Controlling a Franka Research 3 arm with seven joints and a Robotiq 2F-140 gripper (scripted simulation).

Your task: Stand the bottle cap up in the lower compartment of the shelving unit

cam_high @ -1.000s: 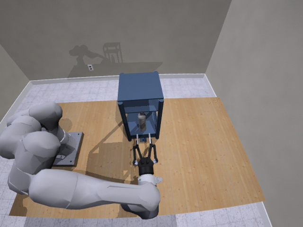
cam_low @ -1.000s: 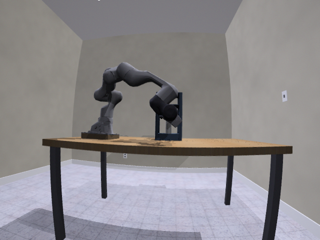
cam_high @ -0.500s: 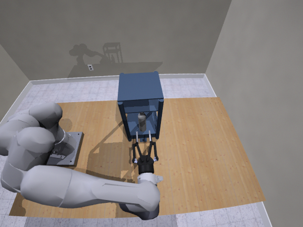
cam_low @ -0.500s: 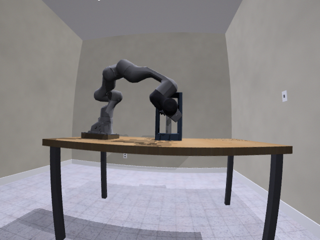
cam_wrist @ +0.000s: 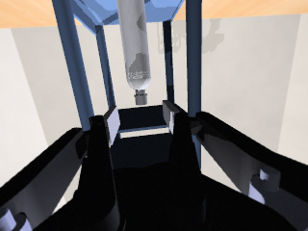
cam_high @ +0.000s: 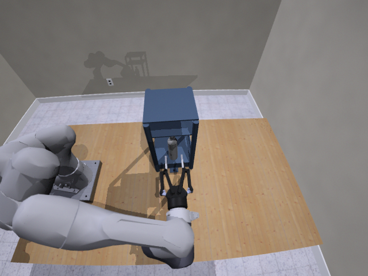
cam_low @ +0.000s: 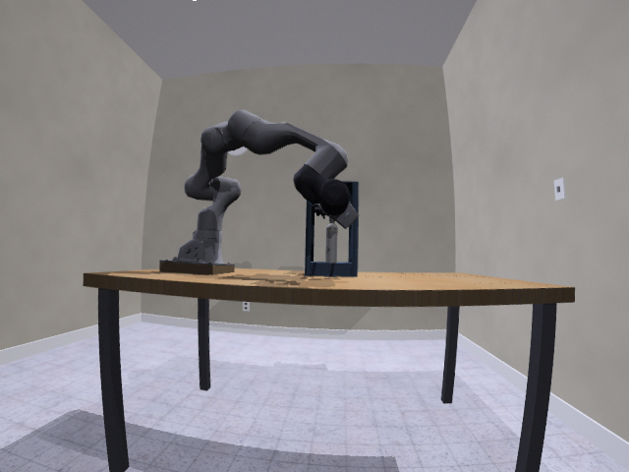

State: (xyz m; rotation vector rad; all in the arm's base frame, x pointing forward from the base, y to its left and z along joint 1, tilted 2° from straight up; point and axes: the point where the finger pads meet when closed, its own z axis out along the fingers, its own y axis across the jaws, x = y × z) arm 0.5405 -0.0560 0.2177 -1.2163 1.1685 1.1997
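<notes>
The black two-finger gripper (cam_high: pixel 173 162) hangs part open at the front of the dark blue four-post shelving unit (cam_high: pixel 195 139), holding nothing. Beyond it, the grey capped bottle (cam_high: pixel 172 147) stands upright in the lower compartment. Placement looks done; only withdrawal remains.

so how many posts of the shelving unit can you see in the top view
4. Front left post and front right post run down beside the bottle. Only the round tops of the back left post and back right post show; the top shelf hides the rest.
</notes>
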